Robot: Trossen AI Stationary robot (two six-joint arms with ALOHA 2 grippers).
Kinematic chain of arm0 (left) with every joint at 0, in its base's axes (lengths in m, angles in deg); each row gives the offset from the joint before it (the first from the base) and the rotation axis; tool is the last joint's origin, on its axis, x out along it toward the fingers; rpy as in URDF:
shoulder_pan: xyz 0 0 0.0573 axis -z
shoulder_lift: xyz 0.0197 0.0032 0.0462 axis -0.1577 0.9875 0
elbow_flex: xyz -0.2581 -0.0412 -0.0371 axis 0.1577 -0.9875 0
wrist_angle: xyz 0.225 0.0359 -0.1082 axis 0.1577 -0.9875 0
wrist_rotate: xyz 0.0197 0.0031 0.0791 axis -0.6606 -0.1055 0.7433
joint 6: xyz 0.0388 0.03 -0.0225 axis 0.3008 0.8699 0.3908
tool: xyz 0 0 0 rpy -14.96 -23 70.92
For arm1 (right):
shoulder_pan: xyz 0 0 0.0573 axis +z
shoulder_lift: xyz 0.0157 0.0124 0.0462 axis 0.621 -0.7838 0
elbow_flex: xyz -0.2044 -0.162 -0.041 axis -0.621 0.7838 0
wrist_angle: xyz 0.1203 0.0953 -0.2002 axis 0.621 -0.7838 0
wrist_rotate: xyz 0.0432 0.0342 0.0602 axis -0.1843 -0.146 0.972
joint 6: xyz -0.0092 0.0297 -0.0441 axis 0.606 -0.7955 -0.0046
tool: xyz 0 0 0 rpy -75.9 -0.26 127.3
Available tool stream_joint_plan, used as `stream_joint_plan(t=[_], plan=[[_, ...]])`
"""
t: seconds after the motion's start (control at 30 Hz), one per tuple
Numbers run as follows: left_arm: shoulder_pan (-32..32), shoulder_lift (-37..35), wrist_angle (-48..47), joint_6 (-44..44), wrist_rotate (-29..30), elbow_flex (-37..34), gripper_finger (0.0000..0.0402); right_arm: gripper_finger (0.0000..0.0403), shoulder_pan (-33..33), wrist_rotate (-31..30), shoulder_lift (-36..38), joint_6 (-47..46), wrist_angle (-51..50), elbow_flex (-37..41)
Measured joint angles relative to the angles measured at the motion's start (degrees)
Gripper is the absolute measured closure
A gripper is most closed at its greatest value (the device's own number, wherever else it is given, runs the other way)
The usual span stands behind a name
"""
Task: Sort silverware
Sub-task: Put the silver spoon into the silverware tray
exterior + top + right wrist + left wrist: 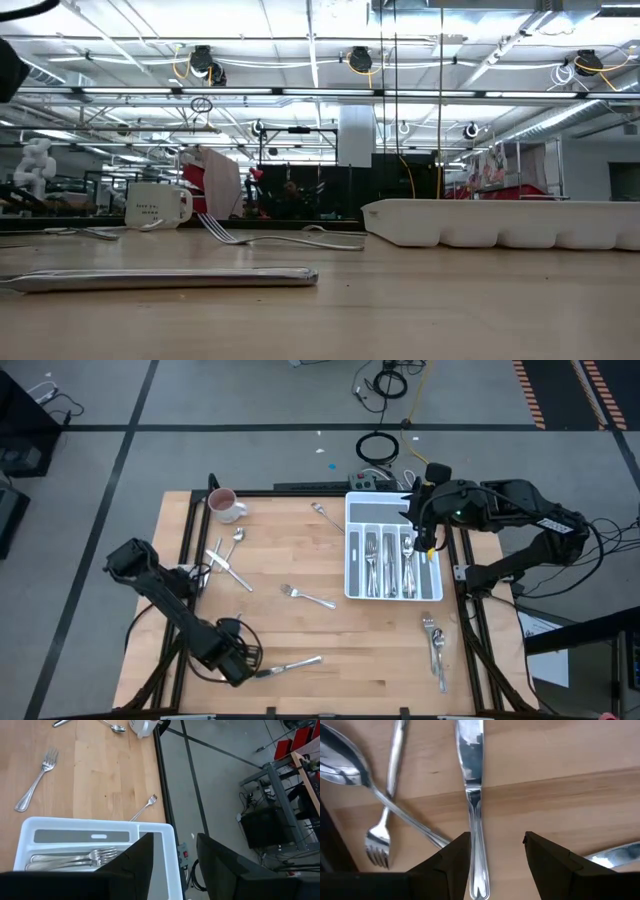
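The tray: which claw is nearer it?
Right. The right claw hangs over the tray, at its right side; the left claw is far off, by the table's near-left knife.

A light wooden bench (330,660) with a black frame stands on a grey floor. A white compartmented tray (352,545) sits near its right edge. A pink-and-white mug (224,506) stands upright at the far left corner. Coiled cables (377,448) lie on the floor beyond.
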Motion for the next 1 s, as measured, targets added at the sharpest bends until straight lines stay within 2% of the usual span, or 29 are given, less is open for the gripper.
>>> stream_joint_plan(t=[0.3,0.47,0.67,0.9,1.0], plan=[[1.09,1.34,0.39,0.12,-1.66,-0.07,0.021,0.0264,0.0,0.02,0.0,-1.5,-0.04,0.0],[1.14,1.34,1.15,2.65,-3.63,-2.47,0.021,0.0264,0.0,0.05,0.0,-2.52,-0.09,0.02],[1.0,1.34,9.46,4.27,-4.47,-6.01,0.021,0.0264,0.04,2.86,0.0,-3.01,-0.13,0.04],[0.89,0.99,12.16,4.42,-5.1,-8.35,0.0211,0.0264,0.04,2.84,0.0,-3.31,-0.11,0.04],[0.83,0.84,14.36,4.44,-5.65,-10.49,0.0226,0.0264,0.04,2.84,0.0,-4.65,-0.11,0.04]])
